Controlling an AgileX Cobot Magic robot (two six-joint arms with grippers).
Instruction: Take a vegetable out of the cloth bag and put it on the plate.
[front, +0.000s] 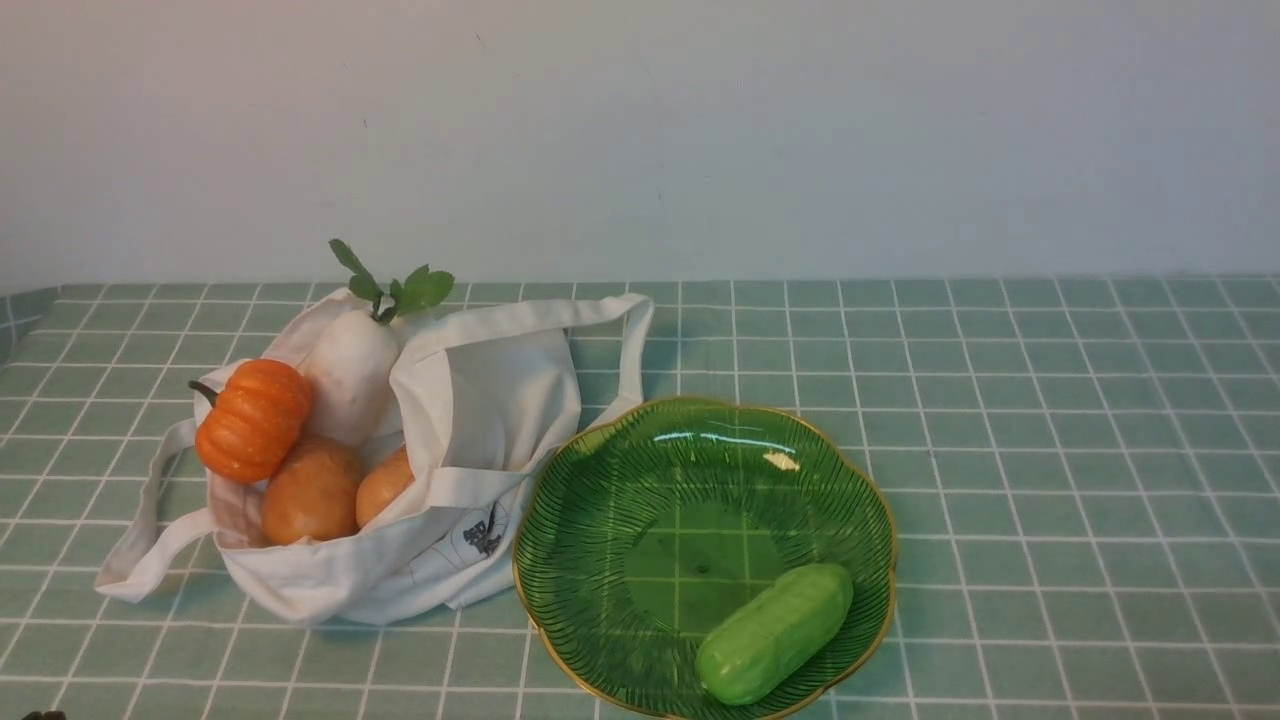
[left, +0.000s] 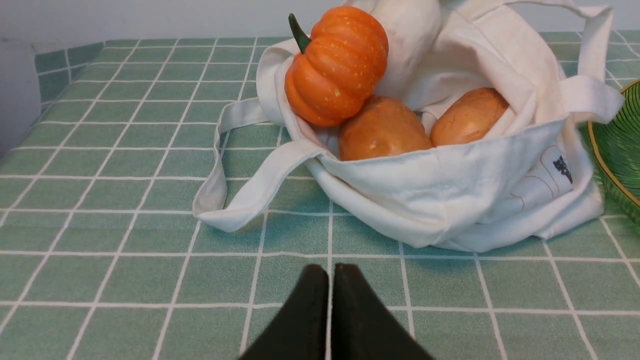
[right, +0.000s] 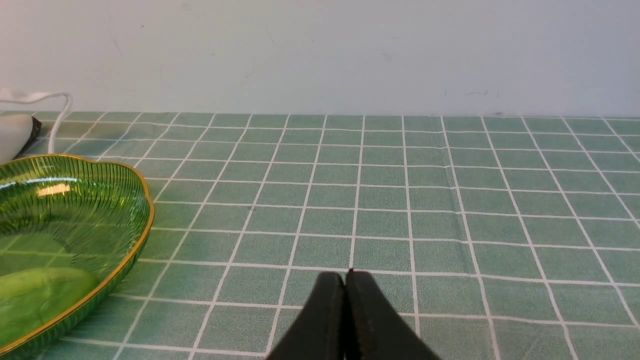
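The light-green vegetable (front: 774, 633) lies in the green glass plate (front: 600, 480), near its front right rim; it also shows in the right wrist view (right: 40, 292) in the plate (right: 120, 200). The off-white cloth bag (front: 480, 400) lies open left of the plate, its rim also in the left wrist view (left: 450, 185). My left gripper (left: 330, 270) is shut and empty, low over the table in front of the bag. My right gripper (right: 345, 275) is shut and empty, over bare table right of the plate. Neither gripper shows in the front view.
In the bag sit an orange pumpkin (front: 252, 418), a white radish with green leaves (front: 350, 375) and two brown rounded vegetables (front: 312, 490). The bag's strap (front: 135, 560) trails to the left. A wall stands behind the green checked tablecloth (front: 1050, 450).
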